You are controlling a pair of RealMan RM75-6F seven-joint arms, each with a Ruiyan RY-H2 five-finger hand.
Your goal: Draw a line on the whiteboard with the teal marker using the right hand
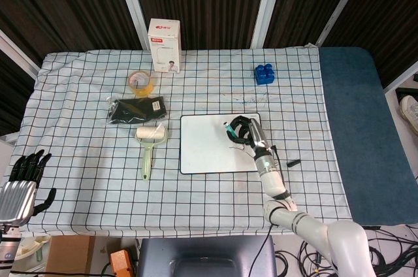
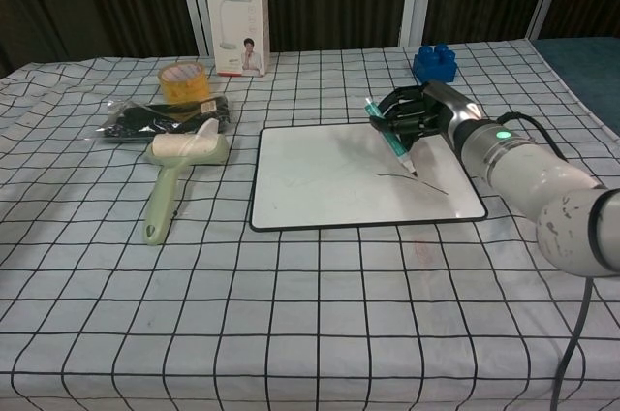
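Observation:
The whiteboard (image 1: 209, 149) (image 2: 329, 178) lies flat on the checked cloth, with a thin dark line (image 2: 418, 181) on its right part. My right hand (image 1: 243, 131) (image 2: 415, 112) grips the teal marker (image 1: 230, 133) (image 2: 389, 137) over the board's right half. The marker is tilted, its tip pointing down near the line's middle; I cannot tell whether the tip touches the board. My left hand (image 1: 25, 171) is far off at the table's near left corner, its fingers spread and holding nothing.
A lint roller (image 1: 149, 147) (image 2: 174, 171) lies left of the board, a black pouch (image 1: 136, 109) and tape roll (image 1: 140, 81) behind it. A white box (image 1: 164, 45) stands at the back, blue blocks (image 1: 263, 74) (image 2: 435, 64) behind the board, a small black cap (image 1: 292, 162) at its right.

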